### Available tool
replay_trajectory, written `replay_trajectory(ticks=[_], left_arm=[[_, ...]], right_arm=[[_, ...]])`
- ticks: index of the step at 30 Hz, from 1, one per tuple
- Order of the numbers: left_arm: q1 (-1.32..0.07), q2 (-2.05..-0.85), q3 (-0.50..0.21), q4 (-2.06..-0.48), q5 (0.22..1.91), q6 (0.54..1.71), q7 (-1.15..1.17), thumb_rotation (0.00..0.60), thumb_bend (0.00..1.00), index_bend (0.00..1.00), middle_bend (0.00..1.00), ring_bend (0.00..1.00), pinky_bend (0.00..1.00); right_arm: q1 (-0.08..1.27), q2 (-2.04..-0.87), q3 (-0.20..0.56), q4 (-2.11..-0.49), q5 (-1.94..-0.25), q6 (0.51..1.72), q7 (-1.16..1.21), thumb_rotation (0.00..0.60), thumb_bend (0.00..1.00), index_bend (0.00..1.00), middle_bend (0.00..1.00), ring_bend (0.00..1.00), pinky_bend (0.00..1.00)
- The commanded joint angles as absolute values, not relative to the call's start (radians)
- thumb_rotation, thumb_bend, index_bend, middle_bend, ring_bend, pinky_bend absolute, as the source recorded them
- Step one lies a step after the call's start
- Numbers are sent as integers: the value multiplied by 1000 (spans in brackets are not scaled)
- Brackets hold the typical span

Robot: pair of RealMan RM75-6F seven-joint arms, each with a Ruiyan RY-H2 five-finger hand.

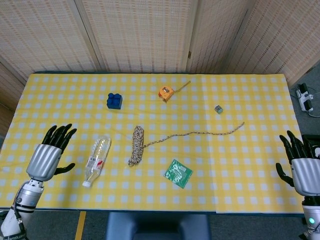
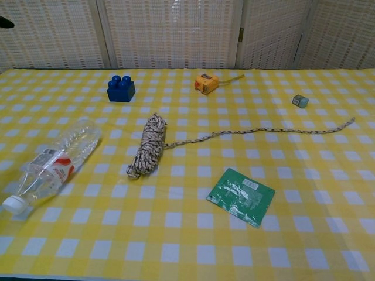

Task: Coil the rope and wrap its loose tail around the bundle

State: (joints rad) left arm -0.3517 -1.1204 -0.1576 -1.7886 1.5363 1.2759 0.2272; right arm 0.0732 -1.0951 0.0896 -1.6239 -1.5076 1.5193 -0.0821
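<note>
Rope (image 1: 135, 145) lies coiled mid-surface, tail (image 1: 200, 133) trailing toward 3 o'clock, both spread, empty hands, left (image 1: 46, 159) at 9 and right (image 1: 302, 170) at 4, should pin the bundle and lift the tail's far end.

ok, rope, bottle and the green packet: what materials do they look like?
Rope: braided fibre, matte, mottled white-brown weave; fibre type unclear.
Bottle: clear thin plastic, glossy, see-through with a white cap and a paper-like label.
Green packet: probably plastic film, shiny, with glare and wrinkles.
</note>
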Motion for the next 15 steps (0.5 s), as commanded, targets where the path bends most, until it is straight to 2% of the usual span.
replay_trajectory(ticks=[1,8,15], left_arm=[[-441,-1147,-193,-1817,1520,1181,227,600,156,48,82,110,7],[-585,-1264,-229,-1804,1432,1029,293,600,157,67,114,138,45],[-690,-1419,-248,-1733,1282,944,397,600,157,67,118,155,118]], right_arm=[[76,-1094,90,-1625,-1509,1516,-84,600,430,0,28,110,0],[82,-1091,90,-1631,-1506,1506,-92,600,431,0,28,110,0],[83,-1087,89,-1633,-1501,1500,-92,600,430,0,28,111,0]])
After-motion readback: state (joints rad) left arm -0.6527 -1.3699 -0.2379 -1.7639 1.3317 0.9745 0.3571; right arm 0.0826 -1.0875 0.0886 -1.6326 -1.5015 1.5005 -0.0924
